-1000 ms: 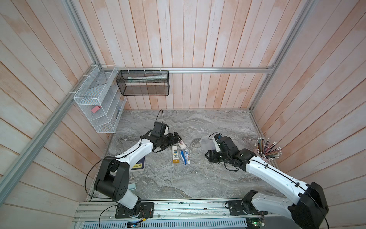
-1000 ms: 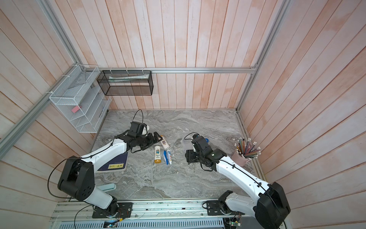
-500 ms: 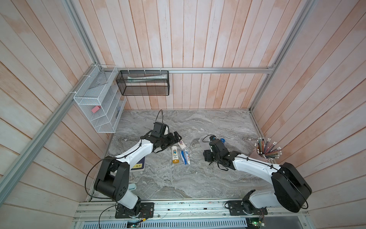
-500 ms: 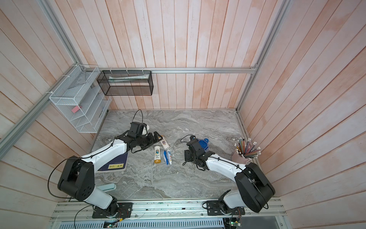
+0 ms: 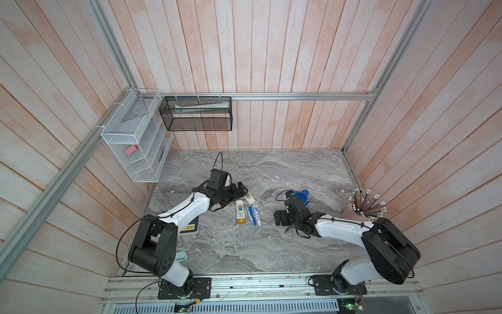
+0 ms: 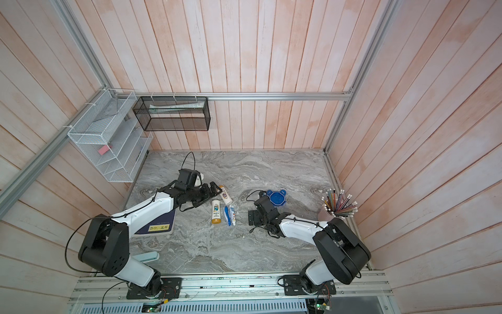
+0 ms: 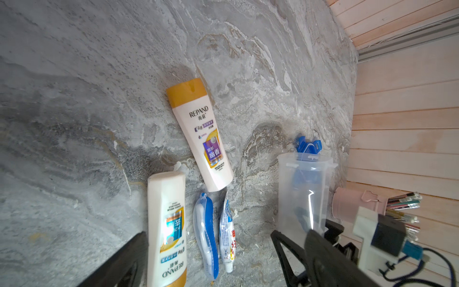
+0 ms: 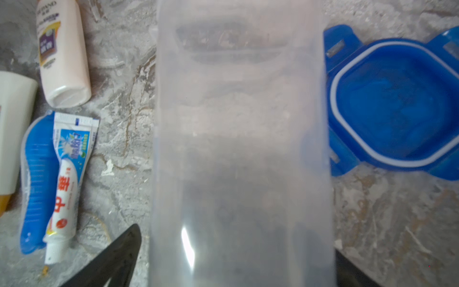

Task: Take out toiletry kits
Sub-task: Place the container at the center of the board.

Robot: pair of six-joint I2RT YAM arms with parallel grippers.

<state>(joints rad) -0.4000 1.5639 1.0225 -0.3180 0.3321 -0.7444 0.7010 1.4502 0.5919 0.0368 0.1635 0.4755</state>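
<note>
Jaws of left gripper (image 5: 241, 189) stood wide, empty; right gripper (image 8: 236, 243) jaws spread around clear plastic container (image 8: 238, 124), gap showing. Left wrist view, lower centre, lay white yellow-capped bottle (image 7: 166, 223), blue toothbrush (image 7: 206, 231), white toothpaste tube (image 7: 227, 233); second white bottle (image 7: 198, 134) beyond. Light, slick: pinch mid-body, probably.

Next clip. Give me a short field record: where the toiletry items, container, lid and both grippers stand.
items out: near bottle, far bottle, blue toothbrush, toothpaste tube, all lying on the marble table
clear container: on its side, nothing seen inside
blue lid: off, lying beside the clear container
left gripper: open, empty, next to the far bottle
right gripper: open, fingers either side of the clear container
task state: looks done
</note>
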